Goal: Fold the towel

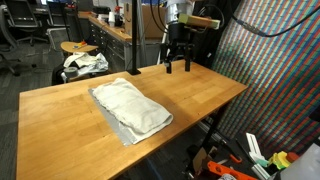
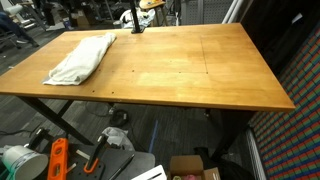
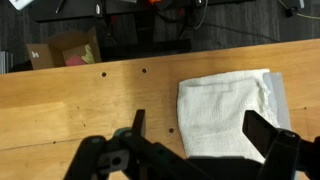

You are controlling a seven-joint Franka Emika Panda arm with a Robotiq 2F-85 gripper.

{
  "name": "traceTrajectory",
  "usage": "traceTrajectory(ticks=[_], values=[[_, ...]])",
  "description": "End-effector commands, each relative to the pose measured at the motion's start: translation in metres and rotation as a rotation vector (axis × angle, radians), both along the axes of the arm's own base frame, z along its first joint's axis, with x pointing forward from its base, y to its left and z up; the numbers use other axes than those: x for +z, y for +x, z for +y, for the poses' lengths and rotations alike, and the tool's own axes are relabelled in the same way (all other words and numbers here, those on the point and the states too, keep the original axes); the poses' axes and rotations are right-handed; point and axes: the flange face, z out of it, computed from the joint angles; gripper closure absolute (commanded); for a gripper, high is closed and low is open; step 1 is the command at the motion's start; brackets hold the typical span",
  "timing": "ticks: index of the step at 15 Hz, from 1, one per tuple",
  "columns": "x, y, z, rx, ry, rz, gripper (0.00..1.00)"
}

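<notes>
Towel (image 1: 130, 108) on table (image 1: 205, 88), gripper (image 1: 177, 62) off it.
White towel lies rumpled on the wooden table, lower than the gripper and apart from it, not touched. Gripper hangs over the table's far edge, fingers spread wide, nothing held. In the wrist view the towel (image 3: 225, 110) shows between the fingers (image 3: 138, 125), one finger overlapping it. Cardboard box (image 3: 60, 50) on the floor beyond.

An exterior view stood off a near corner, slightly raised, and looked across the wooden worktop (image 1: 190, 95) to the claw (image 1: 177, 68) at its far edge. An exterior view sat higher and looked steeply down along the worktop (image 2: 190, 65). The wrist view looked straight down from close above. All three shared the white towel (image 1: 130, 108).
</notes>
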Motion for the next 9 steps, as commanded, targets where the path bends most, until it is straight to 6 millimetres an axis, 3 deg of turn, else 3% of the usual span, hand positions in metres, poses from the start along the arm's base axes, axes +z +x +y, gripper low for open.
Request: traceTrajectory(ticks=[1, 5, 9], values=[[0.022, -0.010, 0.022, 0.062, -0.072, 0.029, 0.00], [0.033, -0.009, 0.071, 0.126, -0.167, 0.074, 0.00], [0.042, -0.006, 0.132, 0.190, -0.261, 0.124, 0.00]])
